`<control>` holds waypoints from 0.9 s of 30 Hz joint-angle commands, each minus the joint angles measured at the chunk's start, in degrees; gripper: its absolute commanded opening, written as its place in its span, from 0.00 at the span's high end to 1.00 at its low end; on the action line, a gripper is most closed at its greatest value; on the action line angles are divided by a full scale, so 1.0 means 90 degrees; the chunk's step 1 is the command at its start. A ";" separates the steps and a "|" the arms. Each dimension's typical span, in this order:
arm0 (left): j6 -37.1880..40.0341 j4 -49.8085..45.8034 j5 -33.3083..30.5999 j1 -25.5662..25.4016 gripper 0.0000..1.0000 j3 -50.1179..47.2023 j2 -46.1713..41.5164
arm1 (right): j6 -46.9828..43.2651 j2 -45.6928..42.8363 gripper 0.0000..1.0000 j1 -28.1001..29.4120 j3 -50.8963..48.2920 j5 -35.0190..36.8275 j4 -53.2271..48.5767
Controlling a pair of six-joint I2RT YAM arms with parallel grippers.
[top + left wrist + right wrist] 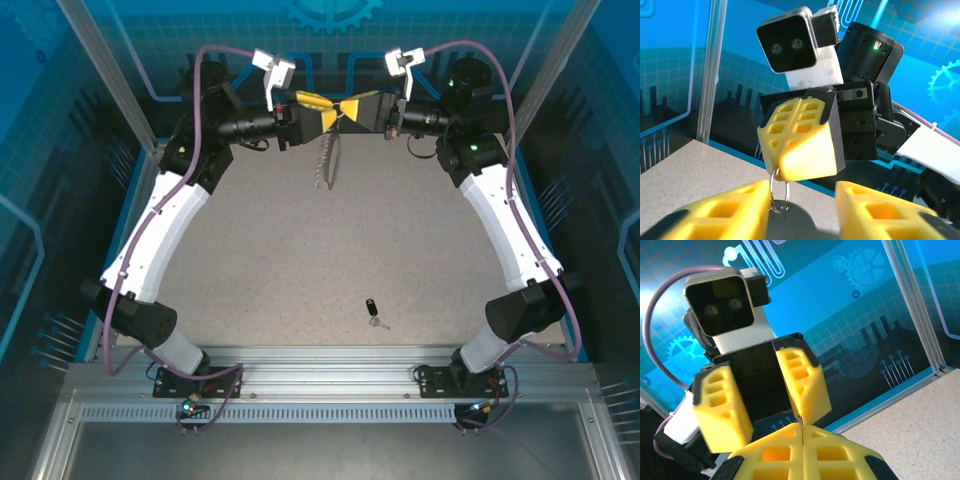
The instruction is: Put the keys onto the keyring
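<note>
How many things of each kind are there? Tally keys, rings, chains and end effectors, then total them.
Key: 1
Keyring: 1
Beaded chain: 1
End effectors: 2 (left end effector, right end effector)
Total: 5

Wide table (290, 250) stands open between the left arm (165, 235) and the right arm (510, 225), and the key (373, 311) lies by the near edge. At the far edge the spread left gripper (322, 110) meets the right gripper (349, 108), clamped on the keyring (771, 190). Its chain (325, 160) dangles below, barring that gap.
</note>
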 commanded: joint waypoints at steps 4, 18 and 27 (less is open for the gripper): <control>0.0196 -0.0083 -0.0243 0.0115 0.48 0.0129 -0.0218 | 0.0183 0.0025 1.00 -0.0102 -0.0024 -0.0010 0.0249; -0.0270 0.0419 0.0163 0.0211 0.54 0.0049 -0.0035 | 0.0558 0.0102 1.00 -0.0062 -0.0071 -0.0155 0.0725; -0.0464 0.0629 0.0348 0.0211 0.54 -0.0007 0.0019 | 0.0616 0.0141 1.00 0.0045 0.0000 -0.0139 0.0793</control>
